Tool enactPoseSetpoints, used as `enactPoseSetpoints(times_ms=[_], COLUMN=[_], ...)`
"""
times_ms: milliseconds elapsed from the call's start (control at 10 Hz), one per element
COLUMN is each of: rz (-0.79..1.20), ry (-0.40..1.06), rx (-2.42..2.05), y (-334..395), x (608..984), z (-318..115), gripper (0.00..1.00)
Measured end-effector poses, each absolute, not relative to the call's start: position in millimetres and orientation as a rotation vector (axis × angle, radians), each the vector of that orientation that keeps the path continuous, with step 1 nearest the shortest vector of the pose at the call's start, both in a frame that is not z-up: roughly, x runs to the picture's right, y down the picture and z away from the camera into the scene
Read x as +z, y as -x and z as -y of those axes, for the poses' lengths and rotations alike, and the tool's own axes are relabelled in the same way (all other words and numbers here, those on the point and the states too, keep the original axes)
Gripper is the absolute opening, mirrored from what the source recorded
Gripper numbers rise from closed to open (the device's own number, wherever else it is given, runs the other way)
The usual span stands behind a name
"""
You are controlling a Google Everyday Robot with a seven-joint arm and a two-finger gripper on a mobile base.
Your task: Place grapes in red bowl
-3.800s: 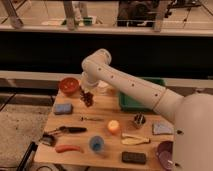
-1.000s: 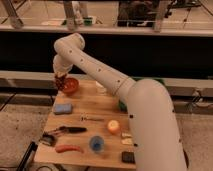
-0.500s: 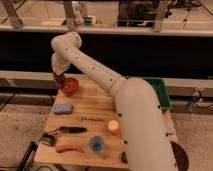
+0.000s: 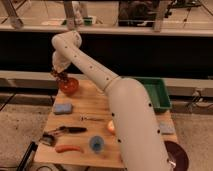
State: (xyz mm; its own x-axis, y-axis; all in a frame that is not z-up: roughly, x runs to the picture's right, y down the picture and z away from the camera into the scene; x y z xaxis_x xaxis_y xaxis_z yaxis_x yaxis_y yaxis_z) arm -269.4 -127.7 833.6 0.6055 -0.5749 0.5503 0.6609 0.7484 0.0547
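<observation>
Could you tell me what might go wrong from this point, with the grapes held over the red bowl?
1. The gripper, shut on the grapes, hangs above the bowl's left rim, not its middle; a release here could drop them off the red bowl.
2. The bowl sits at the table's far-left corner, so a nudge might push it off.

The gripper [image 4: 61, 74], at the end of a white arm [image 4: 100, 80] dotted with small dark spots, hangs at the far left, closed on the dark reddish-brown grapes [image 4: 65, 78]. The red bowl [image 4: 69, 86] beneath is orange-red. The table [image 4: 95, 105] is pale wood; nearer lie a blue sponge [image 4: 63, 108] and an orange-red stick [image 4: 69, 148]. A green bin [image 4: 159, 95] sits far right.
</observation>
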Motion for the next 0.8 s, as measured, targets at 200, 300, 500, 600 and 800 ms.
enactPoseSetpoints(times_ms=[200, 300, 500, 600, 800], rz=[0.574, 0.572, 0.571, 0.569, 0.555], ry=[0.161, 0.165, 0.168, 0.172, 0.194], rx=[-0.714, -0.712, -0.714, -0.716, -0.711], y=[267, 266, 265, 266, 266], x=[838, 841, 844, 846, 848], z=[130, 129, 127, 124, 121], gripper=[0.00, 0.00, 0.00, 0.00, 0.09])
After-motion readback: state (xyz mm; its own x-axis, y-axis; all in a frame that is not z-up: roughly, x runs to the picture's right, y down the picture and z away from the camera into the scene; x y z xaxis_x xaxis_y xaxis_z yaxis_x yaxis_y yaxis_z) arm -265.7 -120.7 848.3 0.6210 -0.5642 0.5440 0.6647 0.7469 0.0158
